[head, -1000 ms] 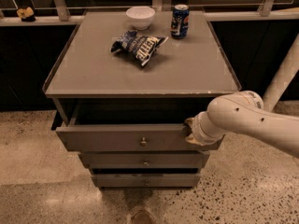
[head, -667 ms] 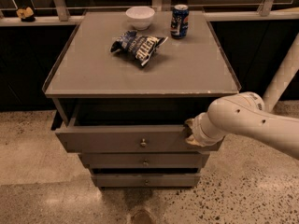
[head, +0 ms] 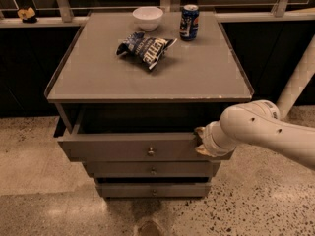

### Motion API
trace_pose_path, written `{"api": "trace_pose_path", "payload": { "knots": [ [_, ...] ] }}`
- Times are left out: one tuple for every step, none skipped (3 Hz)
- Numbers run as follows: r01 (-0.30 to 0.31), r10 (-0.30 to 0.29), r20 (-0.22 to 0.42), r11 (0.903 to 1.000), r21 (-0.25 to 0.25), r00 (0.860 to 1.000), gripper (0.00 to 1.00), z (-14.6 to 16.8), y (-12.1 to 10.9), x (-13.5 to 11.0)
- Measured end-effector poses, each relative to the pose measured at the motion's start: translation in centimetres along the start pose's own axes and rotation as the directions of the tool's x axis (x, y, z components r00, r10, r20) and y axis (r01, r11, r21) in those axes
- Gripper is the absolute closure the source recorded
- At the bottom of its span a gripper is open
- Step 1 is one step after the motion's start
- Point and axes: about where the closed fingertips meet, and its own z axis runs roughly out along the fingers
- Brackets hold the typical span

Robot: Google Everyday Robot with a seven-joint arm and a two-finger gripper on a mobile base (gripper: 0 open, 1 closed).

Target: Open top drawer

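The top drawer (head: 123,148) is the widest grey front of three, with a small round metal knob (head: 150,151) at its centre. It stands pulled out from the cabinet, with a dark gap behind its front panel. My gripper (head: 201,141) sits at the right end of the drawer front's upper edge, at the tip of the white arm (head: 266,132) that comes in from the right. Two narrower drawer fronts (head: 152,170) lie below, pushed in.
On the grey cabinet top (head: 98,77) lie a blue chip bag (head: 145,48), a white bowl (head: 147,17) and a blue can (head: 189,21). A white post (head: 298,82) stands at the right. Speckled floor (head: 39,171) surrounds the cabinet.
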Motion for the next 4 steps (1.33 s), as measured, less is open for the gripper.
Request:
{"api": "trace_pose_path", "payload": {
  "knots": [
    [0.000, 0.000, 0.000, 1.0000, 0.000, 1.000, 1.00, -0.2, -0.1, 0.0],
    [0.008, -0.008, 0.009, 0.9999, 0.009, 1.000, 1.00, -0.6, 0.0, -0.4],
    [0.008, -0.008, 0.009, 0.9999, 0.009, 1.000, 1.00, -0.8, 0.0, -0.4],
    [0.008, -0.008, 0.011, 0.9999, 0.006, 1.000, 1.00, -0.8, 1.7, 0.1]
  ]
}}
